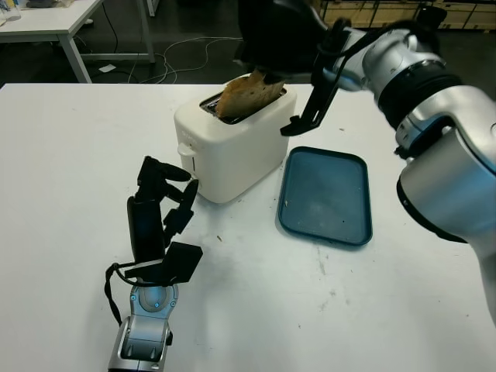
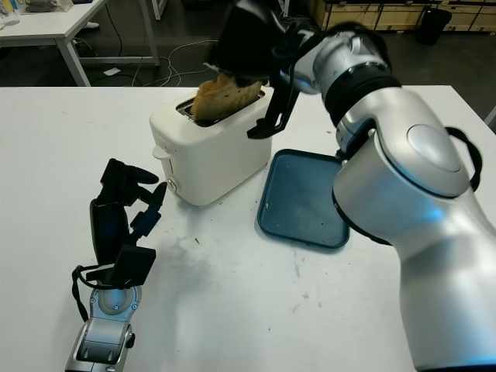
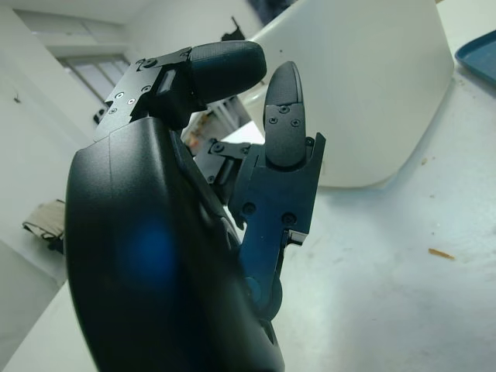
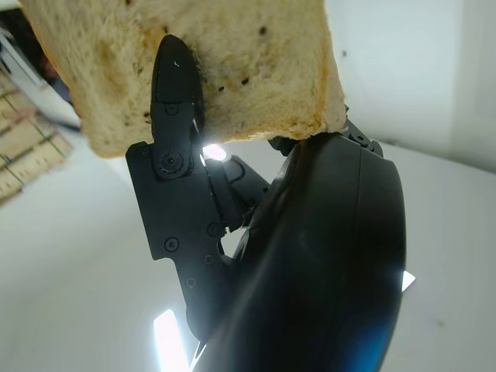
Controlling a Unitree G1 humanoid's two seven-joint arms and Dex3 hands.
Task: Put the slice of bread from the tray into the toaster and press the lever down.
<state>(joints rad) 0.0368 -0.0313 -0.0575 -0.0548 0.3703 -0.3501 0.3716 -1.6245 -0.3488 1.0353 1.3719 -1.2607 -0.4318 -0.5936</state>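
A white toaster (image 1: 229,139) stands mid-table. A browned slice of bread (image 1: 246,96) leans in its top slot, partly sunk in and tilted. My right hand (image 1: 271,46) is above the toaster, shut on the bread's upper edge; in the right wrist view a black finger (image 4: 177,85) presses against the bread (image 4: 232,62). The dark blue tray (image 1: 325,195) lies to the right of the toaster with nothing on it. The toaster's lever (image 1: 184,150) sits on its near left end. My left hand (image 1: 159,205) is nearly closed above the table just left of the toaster, close to the lever.
A white table (image 1: 46,19) on metal legs and floor cables (image 1: 186,54) lie beyond the far edge. Wooden shelving (image 1: 387,12) is at the back right. Small crumbs dot the table surface (image 1: 318,263) in front of the tray.
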